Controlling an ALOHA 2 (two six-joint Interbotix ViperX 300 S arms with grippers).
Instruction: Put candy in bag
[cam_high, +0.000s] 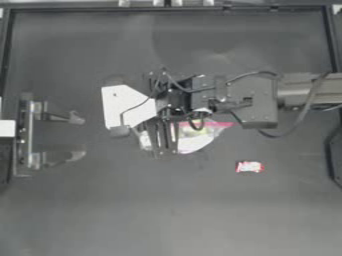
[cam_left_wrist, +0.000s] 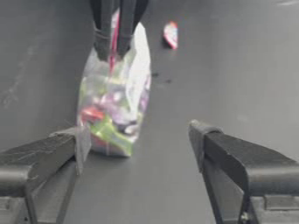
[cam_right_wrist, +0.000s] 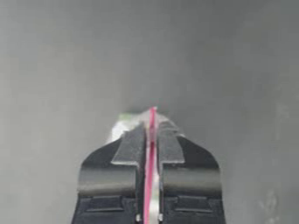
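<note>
One bag (cam_high: 194, 137), clear plastic, one pink-red strip (cam_right_wrist: 152, 131) along its mouth. Sweets inside show green, yellow, pink; too jumbled to count. One loose candy (cam_high: 248, 167), red wrapper with white middle, on the bench (cam_high: 100, 210). One bench. Two arms, two grippers: left gripper (cam_left_wrist: 137, 144), right gripper (cam_right_wrist: 151, 131). Two fingers (cam_left_wrist: 234, 162) on each gripper, four in all.

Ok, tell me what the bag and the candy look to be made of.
The bag: thin clear plastic film, probably glossy; colourful contents show through, and a pink-red strip, likely stiffer plastic, is pinched in the right end effector. The candy: a red and white wrapper, apparently plastic or foil; too small to tell which.
</note>
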